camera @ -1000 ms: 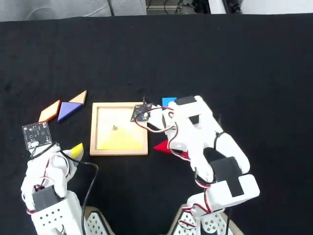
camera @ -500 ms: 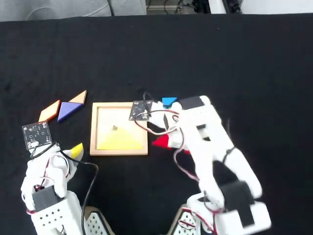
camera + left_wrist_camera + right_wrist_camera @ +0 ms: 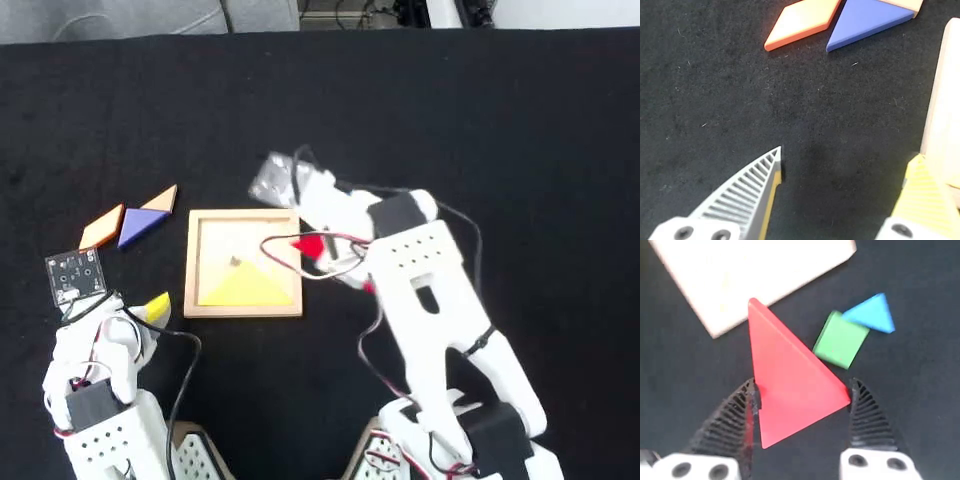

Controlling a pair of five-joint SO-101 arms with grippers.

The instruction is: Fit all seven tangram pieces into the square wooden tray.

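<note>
Red triangle sits clamped between the jaws of the right gripper, one finger pressed against each side. In the right wrist view its sharpest corner points away from the jaws toward the upper left of the frame and just overlaps the near edge of the tray. Its long axis runs from the jaws to that corner. A green square and a blue triangle lie just beside it at centre right, outside the tray.

In the high view the piece hangs near the middle of the frame, over the tray's right rim, so the open tray lies to the left of the jaws. Inside, a yellow triangle fills the lower part, with its long edge along the lower rim and its tip at the middle. The upper part is bare wood. By my reading, the held piece has to go left and turn until its long edge meets a free rim.

The left gripper sits at the lower left of the high view, jaws apart and holding nothing. It is near the tray's lower left corner and well apart from the held piece, so the right arm is the nearer one.
</note>
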